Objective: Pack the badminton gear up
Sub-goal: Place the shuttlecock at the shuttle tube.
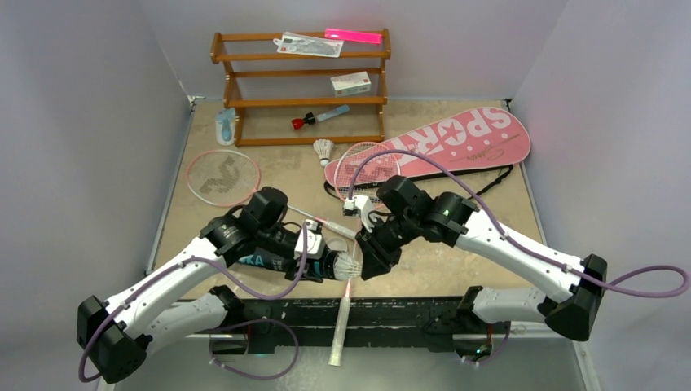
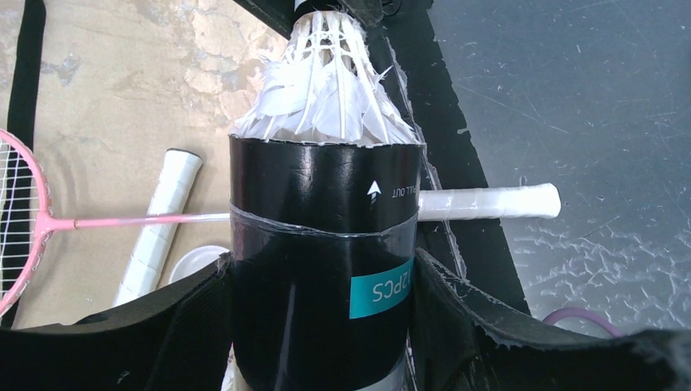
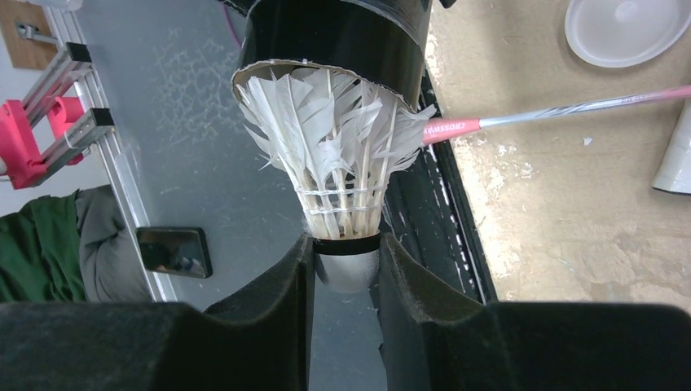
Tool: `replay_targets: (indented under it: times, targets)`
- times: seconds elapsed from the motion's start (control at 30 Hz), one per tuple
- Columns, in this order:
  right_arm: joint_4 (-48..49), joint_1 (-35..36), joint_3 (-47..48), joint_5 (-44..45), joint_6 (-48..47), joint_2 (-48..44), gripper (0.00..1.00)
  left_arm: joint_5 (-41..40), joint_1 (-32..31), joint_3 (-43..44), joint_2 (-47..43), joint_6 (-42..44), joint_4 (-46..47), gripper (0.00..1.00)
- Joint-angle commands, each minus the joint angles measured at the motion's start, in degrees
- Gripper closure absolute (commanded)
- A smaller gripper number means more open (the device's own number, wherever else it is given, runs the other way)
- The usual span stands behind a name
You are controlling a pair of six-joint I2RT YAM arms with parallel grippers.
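My left gripper (image 1: 314, 262) is shut on the long black tube (image 2: 322, 269), held level above the table's near edge. My right gripper (image 1: 364, 259) is shut on the cork of a white feather shuttlecock (image 3: 330, 155); its feather end sits in the tube's open mouth (image 3: 334, 32). A second shuttlecock (image 1: 324, 149) lies on the table near the rack. One pink racket (image 1: 222, 177) lies at the left. The other racket's head (image 1: 363, 167) rests on the pink SPORT bag (image 1: 456, 140), and a white handle (image 1: 340, 330) sticks out over the front edge.
A wooden rack (image 1: 301, 102) at the back holds the red-capped blue tool (image 1: 318, 118), a small white box (image 1: 350, 82) and a pink strip (image 1: 353, 35). A white round cap (image 3: 627, 28) lies on the table beside the racket shafts. Grey walls close in both sides.
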Motion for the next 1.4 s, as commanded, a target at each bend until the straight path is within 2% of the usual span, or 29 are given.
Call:
replay_targets:
  times: [0.0, 1.0, 1.17, 1.37]
  targets:
    - [-0.7, -0.3, 2.4, 0.1, -1.1, 1.5, 1.00, 0.3, -0.2, 1.8, 0.3, -1.0, 1.6, 0.61]
    - [-2.5, -0.2, 5.9, -1.7, -3.8, 8.4, 1.00, -4.2, -2.0, 2.2, 6.9, -2.6, 0.3, 0.60]
    - [-2.0, -0.2, 6.3, -2.3, -3.7, 8.7, 0.93, -4.3, -2.2, 2.2, 6.9, -2.7, 0.3, 0.60]
    - [-0.2, -0.2, 6.8, -4.1, -1.9, 8.8, 0.93, -4.4, -2.2, 2.3, 6.8, -2.8, 0.3, 0.61]
